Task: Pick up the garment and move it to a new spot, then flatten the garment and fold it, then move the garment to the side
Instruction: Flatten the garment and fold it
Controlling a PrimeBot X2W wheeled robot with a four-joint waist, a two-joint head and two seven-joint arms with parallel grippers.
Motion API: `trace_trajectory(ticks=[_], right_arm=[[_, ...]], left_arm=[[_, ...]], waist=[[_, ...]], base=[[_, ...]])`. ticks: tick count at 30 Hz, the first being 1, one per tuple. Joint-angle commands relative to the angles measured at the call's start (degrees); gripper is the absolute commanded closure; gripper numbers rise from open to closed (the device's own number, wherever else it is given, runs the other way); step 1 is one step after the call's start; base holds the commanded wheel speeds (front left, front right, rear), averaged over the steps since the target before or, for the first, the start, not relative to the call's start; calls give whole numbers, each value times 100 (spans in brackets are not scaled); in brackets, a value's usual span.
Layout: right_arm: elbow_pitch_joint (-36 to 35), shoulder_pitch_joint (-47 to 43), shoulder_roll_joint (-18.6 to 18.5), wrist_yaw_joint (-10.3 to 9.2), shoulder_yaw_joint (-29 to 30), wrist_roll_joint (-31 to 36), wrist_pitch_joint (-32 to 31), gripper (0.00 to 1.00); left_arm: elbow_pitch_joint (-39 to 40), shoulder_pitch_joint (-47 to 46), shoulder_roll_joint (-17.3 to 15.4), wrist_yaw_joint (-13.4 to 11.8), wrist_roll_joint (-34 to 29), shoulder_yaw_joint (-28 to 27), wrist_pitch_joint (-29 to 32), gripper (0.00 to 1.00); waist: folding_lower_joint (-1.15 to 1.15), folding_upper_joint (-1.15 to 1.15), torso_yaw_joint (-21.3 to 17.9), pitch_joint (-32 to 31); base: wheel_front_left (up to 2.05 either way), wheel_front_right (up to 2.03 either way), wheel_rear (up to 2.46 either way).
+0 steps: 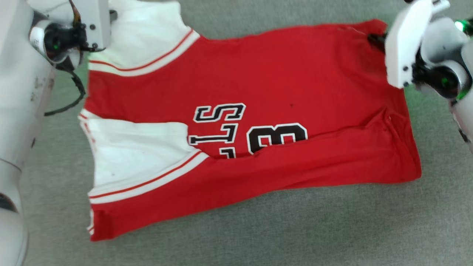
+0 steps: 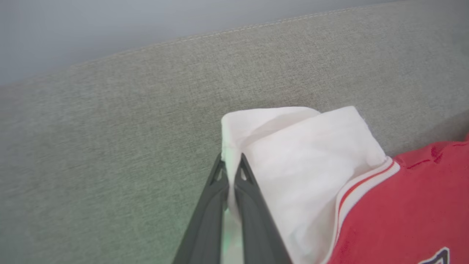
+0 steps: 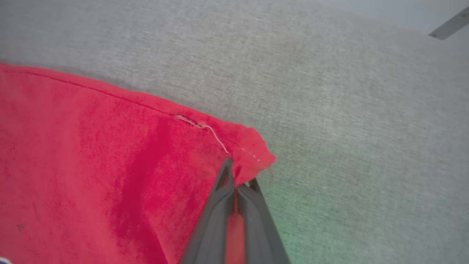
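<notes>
The garment lies spread on a grey fabric surface, red with white sleeves at the left and black-and-white lettering in the middle. Its near long edge is folded up over the lettering. In the left wrist view my left gripper is shut on the edge of the far white sleeve, which bunches up beside the fingers. My right gripper is shut on the far red hem corner, lifting it slightly. In the head view its dark fingers meet that same corner at the upper right.
The grey fabric surface reaches all round the garment. Its stitched far edge runs across the top of the left wrist view, with a pale grey background beyond. My pale left arm and a black cable stand along the left side.
</notes>
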State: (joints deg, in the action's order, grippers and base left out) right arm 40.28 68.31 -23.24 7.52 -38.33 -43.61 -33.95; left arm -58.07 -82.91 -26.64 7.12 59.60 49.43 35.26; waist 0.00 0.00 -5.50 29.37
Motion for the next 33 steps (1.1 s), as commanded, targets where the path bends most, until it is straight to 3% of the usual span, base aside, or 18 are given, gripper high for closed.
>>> trace_trajectory(ticks=[1,8,14,18,28,33], right_arm=[[-85,-161,-116,-6,-87,-124,119,100],[-340,-584,-563,-6,-361,-339,458,100],[-764,-1059,-987,-6,-609,-550,468,100],[-1073,-1481,-1232,-6,-694,-728,393,100],[-1502,-2606,-1513,-6,-715,-1017,145,100],[-1403,-2804,-1361,-6,-663,-1064,-16,100]], left_arm=[[102,122,-26,34,19,18,-42,100],[624,498,-203,34,259,44,-55,100],[1384,1065,-549,-12,409,89,71,100],[2195,1710,-861,-291,585,80,146,100],[4326,3562,-1481,-1360,982,304,342,100],[4405,3957,-1438,-1503,1068,350,217,100]], waist=[[0,0,272,-449],[0,0,495,-1034],[0,0,646,-1509],[0,0,692,-1762],[0,0,743,-1964],[0,0,699,-1937]], base=[[0,0,0],[0,0,0],[0,0,0],[0,0,0],[0,0,0],[0,0,0]])
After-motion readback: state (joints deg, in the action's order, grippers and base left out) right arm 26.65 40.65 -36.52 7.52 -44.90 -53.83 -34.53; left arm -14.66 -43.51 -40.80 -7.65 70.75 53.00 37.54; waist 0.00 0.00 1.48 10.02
